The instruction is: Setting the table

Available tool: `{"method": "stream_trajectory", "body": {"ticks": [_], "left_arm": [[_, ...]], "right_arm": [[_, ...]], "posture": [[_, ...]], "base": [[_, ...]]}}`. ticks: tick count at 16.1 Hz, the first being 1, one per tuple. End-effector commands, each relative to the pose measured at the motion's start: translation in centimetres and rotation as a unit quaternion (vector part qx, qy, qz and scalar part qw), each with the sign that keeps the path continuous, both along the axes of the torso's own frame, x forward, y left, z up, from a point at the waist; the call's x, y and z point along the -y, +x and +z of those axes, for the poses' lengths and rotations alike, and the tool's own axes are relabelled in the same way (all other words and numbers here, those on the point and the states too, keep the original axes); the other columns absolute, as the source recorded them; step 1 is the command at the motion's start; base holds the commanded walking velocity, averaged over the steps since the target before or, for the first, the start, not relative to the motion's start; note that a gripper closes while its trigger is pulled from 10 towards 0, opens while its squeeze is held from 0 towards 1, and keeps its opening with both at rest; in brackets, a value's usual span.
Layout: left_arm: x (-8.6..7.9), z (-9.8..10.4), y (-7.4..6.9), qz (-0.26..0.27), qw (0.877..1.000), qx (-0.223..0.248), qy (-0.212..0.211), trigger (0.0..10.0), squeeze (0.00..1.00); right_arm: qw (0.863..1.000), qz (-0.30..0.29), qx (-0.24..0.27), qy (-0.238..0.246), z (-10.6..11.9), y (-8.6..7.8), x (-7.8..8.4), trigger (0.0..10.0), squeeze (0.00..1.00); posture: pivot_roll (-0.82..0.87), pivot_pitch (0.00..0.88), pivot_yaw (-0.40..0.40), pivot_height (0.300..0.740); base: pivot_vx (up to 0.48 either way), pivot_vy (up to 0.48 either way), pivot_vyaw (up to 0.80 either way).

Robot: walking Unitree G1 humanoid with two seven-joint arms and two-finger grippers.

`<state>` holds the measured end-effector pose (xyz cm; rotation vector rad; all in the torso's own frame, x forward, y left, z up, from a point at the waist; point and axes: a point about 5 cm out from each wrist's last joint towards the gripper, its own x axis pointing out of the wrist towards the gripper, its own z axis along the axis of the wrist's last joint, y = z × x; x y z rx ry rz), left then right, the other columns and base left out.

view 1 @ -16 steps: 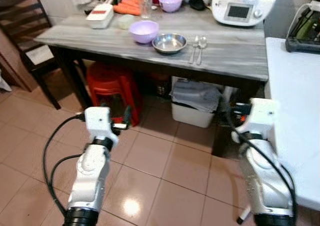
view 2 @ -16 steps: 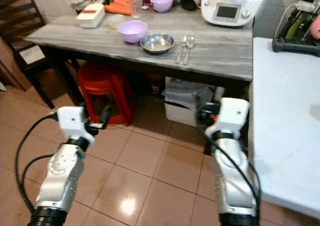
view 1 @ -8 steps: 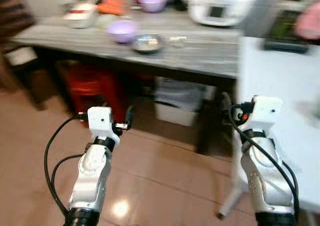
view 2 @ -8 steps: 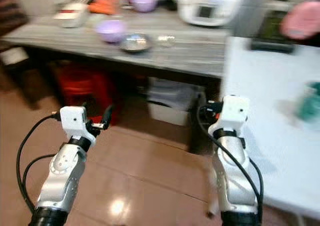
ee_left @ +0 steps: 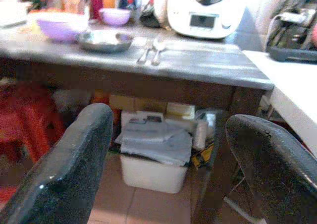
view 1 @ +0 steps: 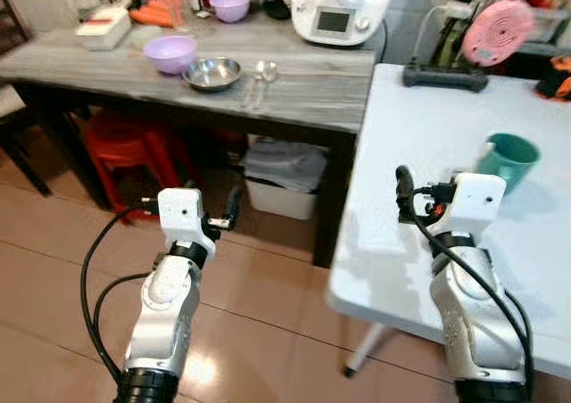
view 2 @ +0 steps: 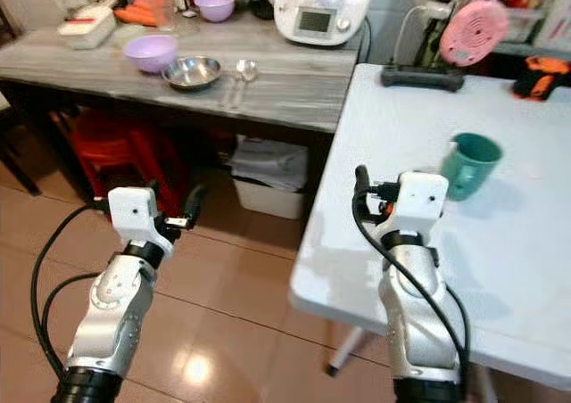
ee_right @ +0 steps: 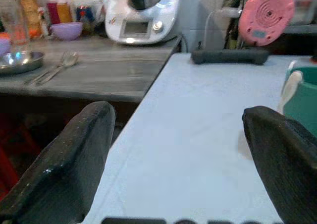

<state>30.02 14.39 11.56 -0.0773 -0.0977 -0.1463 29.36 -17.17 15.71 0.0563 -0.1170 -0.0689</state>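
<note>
On the grey wooden table (view 1: 303, 95) at the back left stand a purple bowl (view 1: 169, 53), a steel bowl (view 1: 212, 73) and a fork and spoon (view 1: 259, 70) side by side. A second purple bowl (view 1: 230, 6) sits farther back. A teal mug (view 1: 506, 160) stands on the white table (view 1: 419, 135) at my right. My left gripper (view 1: 229, 212) hangs open over the tiled floor, short of the grey table, nothing between its fingers (ee_left: 74, 159). My right gripper (view 1: 403, 189) is open and empty above the white table's near left part, left of the mug (ee_right: 302, 97).
A white kitchen appliance (view 1: 339, 6) stands at the grey table's back right corner. Under that table are a red stool (view 1: 125, 140) and a white bin (view 1: 285, 185). A black device (view 1: 444, 77), a pink round object (view 1: 505, 30) and an orange item (view 1: 558, 75) line the white table's far edge.
The camera has swung to the right: the grey table slid left and the white table with the teal mug came into view. Both arms keep the same pose, grippers open.
</note>
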Motion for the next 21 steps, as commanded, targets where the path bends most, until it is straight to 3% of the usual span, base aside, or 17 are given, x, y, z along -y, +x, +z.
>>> {"method": "stream_trajectory", "body": {"ticks": [1,7,12,15,21], "left_arm": [[-0.6,0.0,-0.1,0.006,1.000,-0.001,0.004,10.0,0.00],[-0.6,0.0,0.0,0.005,1.000,-0.002,0.006,10.0,0.00],[-0.4,-0.1,0.0,0.000,1.000,-0.003,-0.002,10.0,0.00],[-0.2,0.0,0.0,-0.018,1.000,-0.001,-0.009,10.0,0.00],[0.7,0.2,-0.3,-0.064,0.998,0.008,-0.026,10.0,0.00]], "right_arm": [[1.000,0.005,0.005,-0.001,0.3,0.0,-0.4,10.0,0.00],[1.000,0.003,0.004,0.000,0.2,0.0,-0.3,10.0,0.00],[1.000,0.001,0.003,0.000,0.2,-0.1,-0.3,10.0,0.00],[1.000,0.000,0.003,0.000,0.2,0.0,-0.3,10.0,0.00],[1.000,0.001,0.000,0.003,0.1,0.4,-0.6,10.0,0.00]], "posture": [[-0.07,0.081,0.037,0.740],[-0.07,0.084,0.039,0.740],[-0.07,0.084,0.039,0.740],[-0.08,0.083,0.041,0.740],[-0.08,0.089,0.043,0.740]], "base": [[0.000,-0.349,0.00],[0.000,-0.344,0.00],[0.000,0.000,0.00],[0.000,0.000,-0.60],[0.000,0.000,0.00]]}}
